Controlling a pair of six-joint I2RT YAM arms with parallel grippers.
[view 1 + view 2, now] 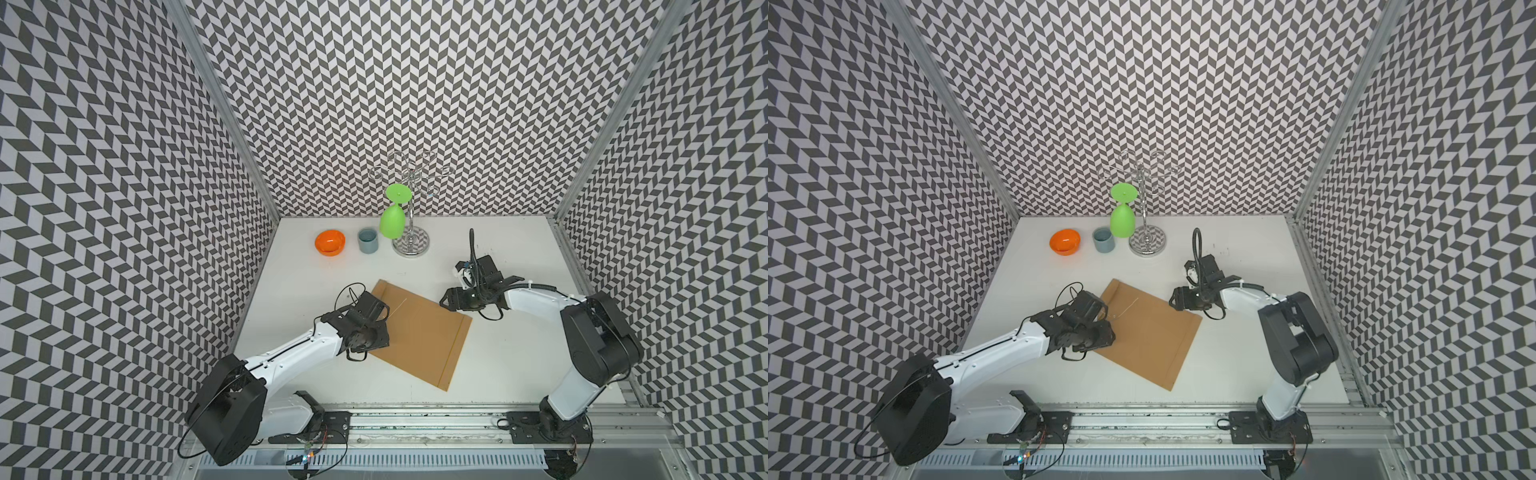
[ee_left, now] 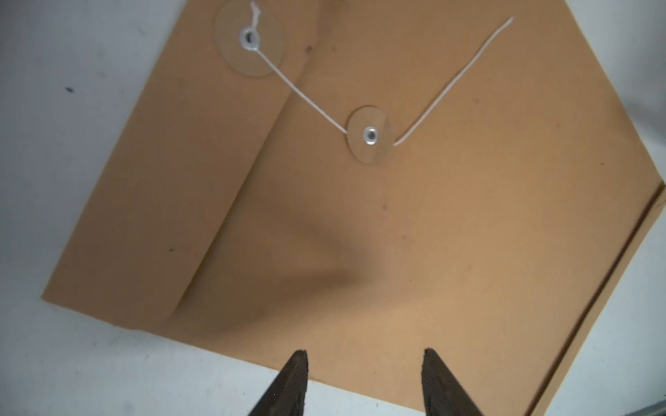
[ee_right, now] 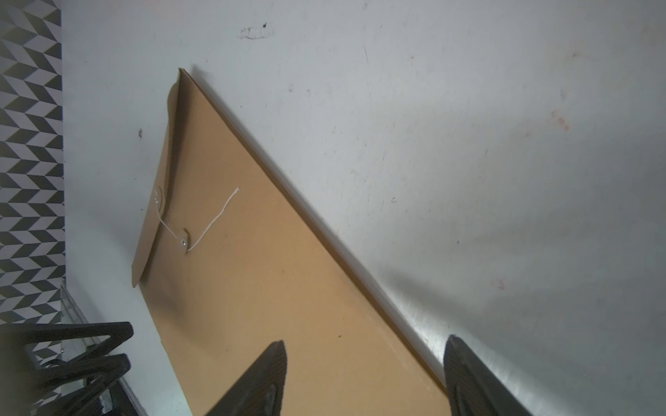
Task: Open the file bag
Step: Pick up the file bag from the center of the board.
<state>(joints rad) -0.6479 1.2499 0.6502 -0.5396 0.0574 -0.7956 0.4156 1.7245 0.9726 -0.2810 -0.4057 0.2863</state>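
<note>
1. Left end effector (image 2: 365,354): partly open, gripping nothing, above the file bag's (image 1: 419,332) edge.
2. Right end effector (image 3: 365,340): wide open, empty, over the opposite edge.
3. File bag flat on counter (image 1: 519,353), flap (image 2: 173,180) down, string (image 2: 454,81) hooked past button (image 2: 370,135), end loose.
4. Behind, well apart: orange bowl (image 1: 330,242), grey cup (image 1: 368,240), green glass (image 1: 392,222) inverted on wire rack (image 1: 415,245); contents indiscernible.

Robotics lab cell, chevron-patterned walls (image 1: 415,83), aluminium frame post (image 1: 220,95), base rail (image 1: 415,419), white tabletop (image 1: 519,332)

Grey-and-white chevron walls (image 1: 415,83); scuffed white tabletop (image 1: 519,353); even light
</note>
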